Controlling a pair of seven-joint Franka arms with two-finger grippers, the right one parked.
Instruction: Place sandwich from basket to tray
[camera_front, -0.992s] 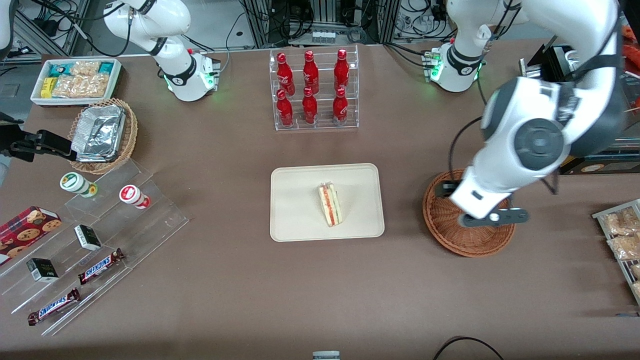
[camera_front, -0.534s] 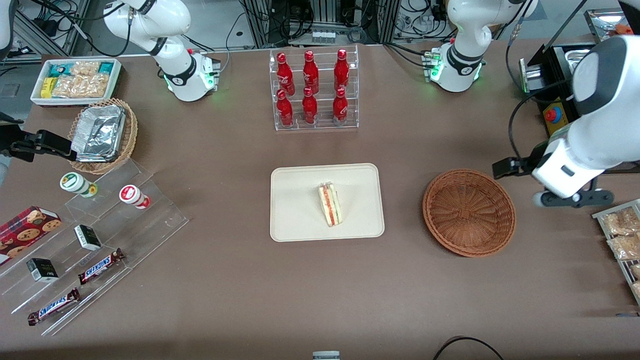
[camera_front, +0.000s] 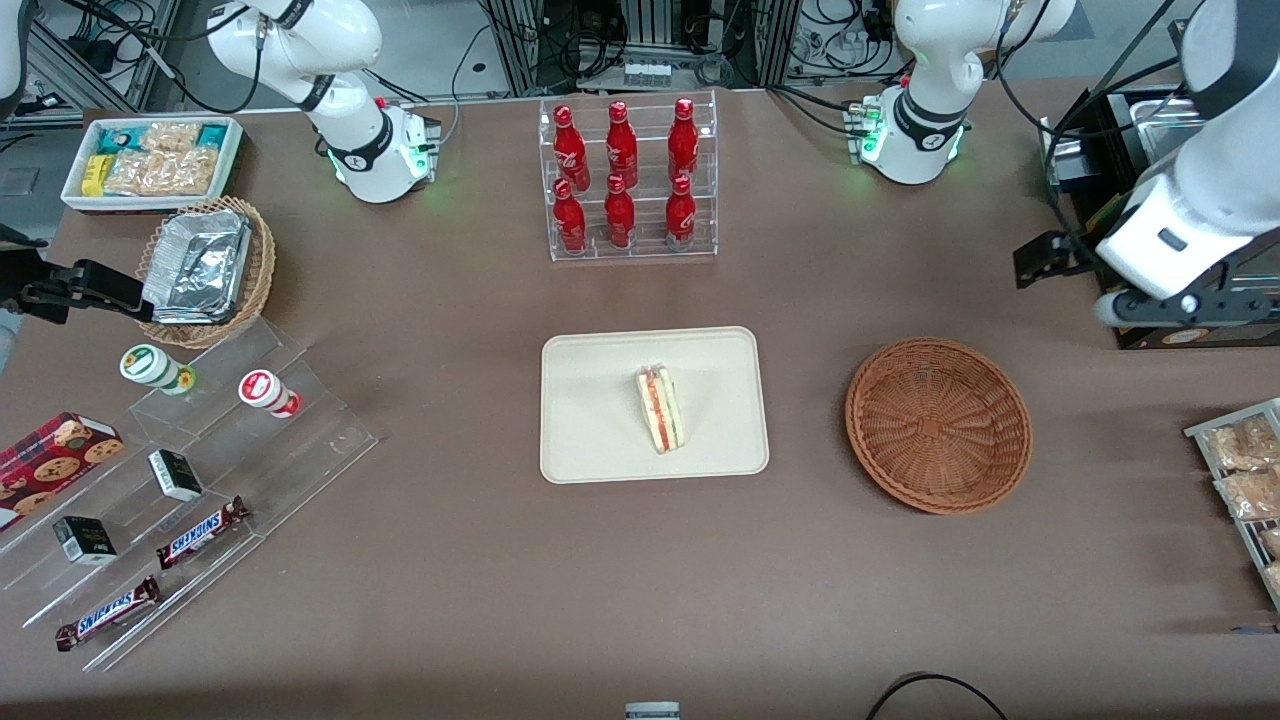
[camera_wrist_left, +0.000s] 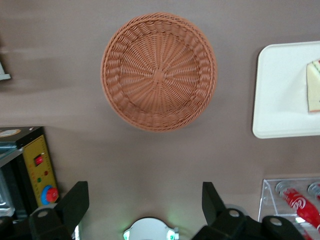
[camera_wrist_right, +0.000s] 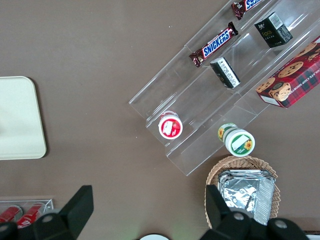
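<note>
Hovering high toward the working arm's end of the table, the left arm's gripper (camera_wrist_left: 142, 210) points straight down, its two black fingers (camera_wrist_left: 74, 202) spread wide and holding nothing. The round reddish-brown woven wicker basket (camera_front: 938, 425) sits below it, nearer the front camera. The triangular white-bread sandwich (camera_front: 660, 408) lies flat on the cream-beige rectangular plastic tray (camera_front: 600, 440), beside the basket.

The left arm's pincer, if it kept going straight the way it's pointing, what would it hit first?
The pincer is open, empty and pointing down. Going by the wrist view, straight ahead looks like bare table between the basket and the arm's base, so it would probably meet the tabletop first, though depth is hard to judge.
</note>
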